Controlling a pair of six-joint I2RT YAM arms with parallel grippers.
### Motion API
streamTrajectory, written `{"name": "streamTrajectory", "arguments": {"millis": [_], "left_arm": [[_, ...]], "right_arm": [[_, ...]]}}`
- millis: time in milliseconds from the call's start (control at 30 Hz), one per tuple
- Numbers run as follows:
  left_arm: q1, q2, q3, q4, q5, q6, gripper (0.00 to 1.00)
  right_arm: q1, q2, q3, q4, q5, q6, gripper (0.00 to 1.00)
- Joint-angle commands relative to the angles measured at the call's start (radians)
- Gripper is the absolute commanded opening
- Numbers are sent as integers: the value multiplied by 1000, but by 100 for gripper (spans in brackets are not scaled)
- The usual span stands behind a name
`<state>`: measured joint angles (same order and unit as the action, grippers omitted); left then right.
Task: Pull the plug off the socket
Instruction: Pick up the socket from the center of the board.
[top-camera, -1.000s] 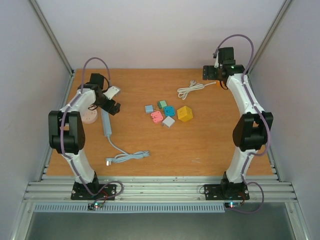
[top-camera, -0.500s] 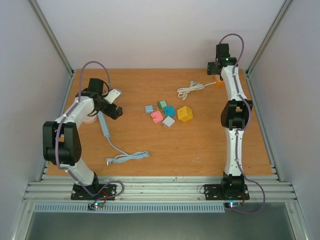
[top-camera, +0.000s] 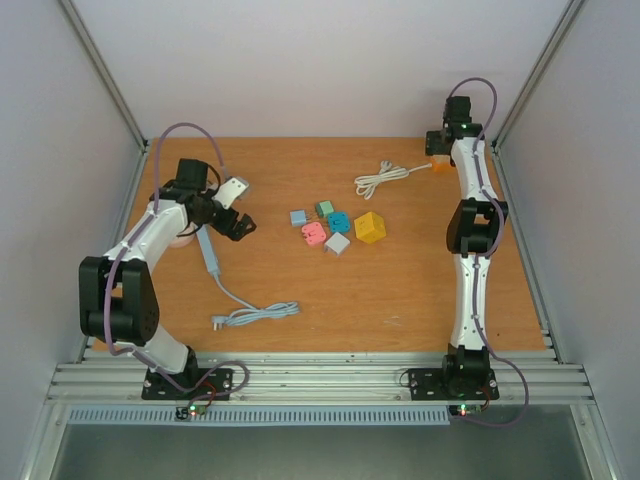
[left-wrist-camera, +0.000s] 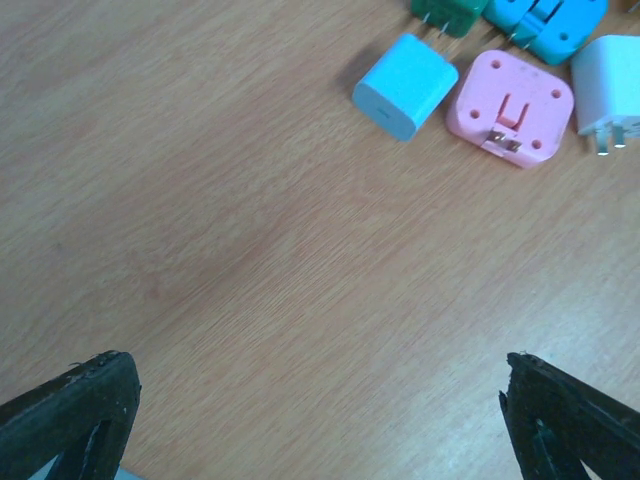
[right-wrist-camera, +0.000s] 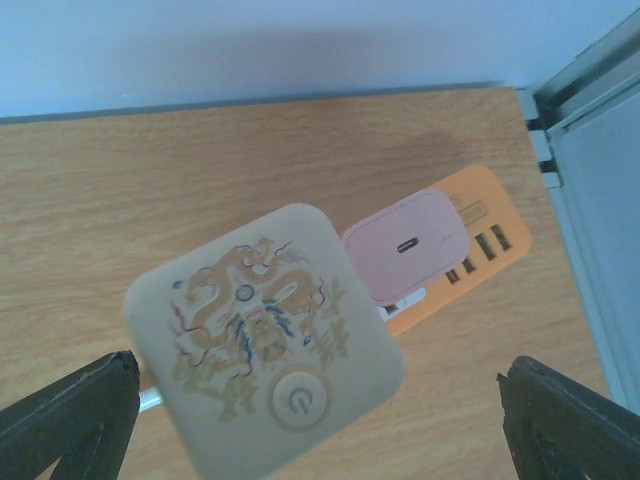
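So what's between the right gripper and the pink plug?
A beige block with a dragon picture. In the right wrist view it sits in front of the right gripper, partly covering the pink plug in the orange socket.

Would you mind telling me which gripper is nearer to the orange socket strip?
The right. The right gripper hangs open above the orange socket strip at the far right corner; the left gripper sits across the table, near the blue adapter.
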<state>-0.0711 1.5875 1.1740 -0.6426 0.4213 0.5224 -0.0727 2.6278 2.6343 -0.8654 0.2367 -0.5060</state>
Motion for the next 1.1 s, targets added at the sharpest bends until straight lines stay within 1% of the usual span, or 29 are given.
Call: {"name": "streamTrajectory", "arguments": {"millis": [0, 100, 300, 433, 633, 767, 833, 967, 1067], "left_arm": [[-16, -25, -11, 48, 42, -12, 99], [-22, -24, -10, 47, 44, -12, 99], [-27, -24, -21, 58, 45, -10, 99], [-30, -20, -18, 58, 46, -10, 99], [-33, -14, -18, 62, 51, -10, 99], [-35, -9, -16, 62, 51, -7, 99], [-35, -5, -15, 63, 50, -6, 99], [-35, 2, -12, 62, 50, -6, 99], [-36, 1, -10, 61, 51, -5, 99]], "right_arm": [[-31, 47, 44, 23, -105, -10, 98], [-44, 53, 44, 24, -171, -6, 97], [-45, 56, 43, 38, -225, -22, 94], [-45, 57, 44, 55, -255, -18, 89], [-45, 67, 44, 98, -264, -30, 90], [-45, 70, 46, 118, -295, -46, 89], [-45, 72, 46, 121, -303, -46, 87], [-45, 77, 46, 119, -288, -42, 81], [-45, 85, 46, 116, -254, -52, 80]]}}
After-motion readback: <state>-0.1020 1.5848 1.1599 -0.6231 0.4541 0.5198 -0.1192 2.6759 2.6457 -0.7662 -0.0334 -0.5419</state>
